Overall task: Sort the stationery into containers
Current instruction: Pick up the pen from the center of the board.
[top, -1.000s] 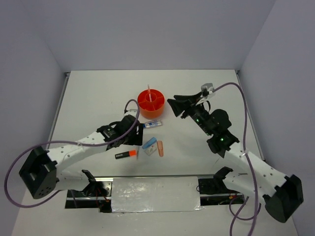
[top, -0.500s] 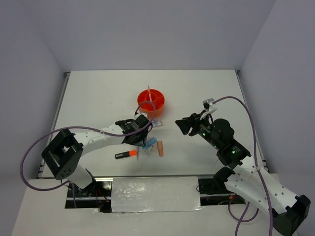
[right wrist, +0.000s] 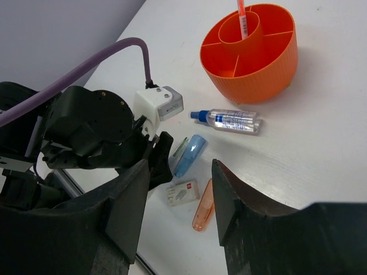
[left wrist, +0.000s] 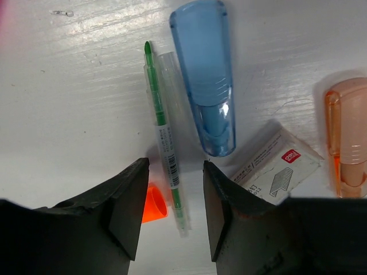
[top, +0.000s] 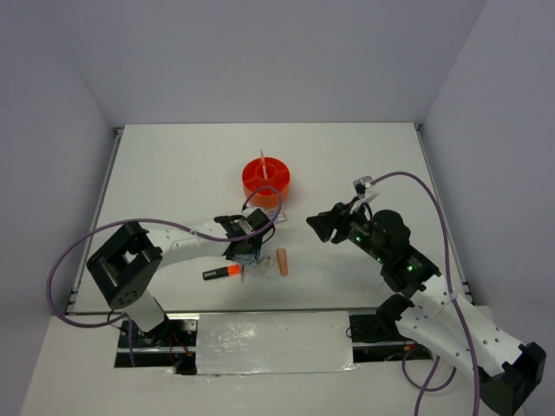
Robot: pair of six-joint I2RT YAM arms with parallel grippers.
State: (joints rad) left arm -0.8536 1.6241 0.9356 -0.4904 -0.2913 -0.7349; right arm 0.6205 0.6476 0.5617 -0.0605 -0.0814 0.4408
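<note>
My left gripper (left wrist: 174, 172) is open, low over the table, its jaws astride a thin green pen (left wrist: 163, 132) in a clear barrel. Beside the pen lie a blue eraser (left wrist: 206, 86), a small white box printed with staples (left wrist: 275, 169) and a salmon eraser (left wrist: 347, 137). The highlighter's orange cap (left wrist: 153, 203) shows by the left finger. My right gripper (right wrist: 180, 172) is open and empty, held above the table. The orange tub (right wrist: 252, 51) holds a pink pen (right wrist: 242, 17) in its centre cup. The blue-clear bottle (right wrist: 229, 120) lies near the tub.
In the top view the tub (top: 264, 178) stands mid-table, the black highlighter (top: 221, 273) lies near the front edge, and the salmon eraser (top: 282, 262) lies to the right of my left gripper (top: 247, 250). My right gripper (top: 317, 225) hovers further right. Side rails edge the table.
My left gripper has moved toward the near edge, from beside the bottle down over the pen and erasers. My right gripper has pulled back from the tub toward the near right.
</note>
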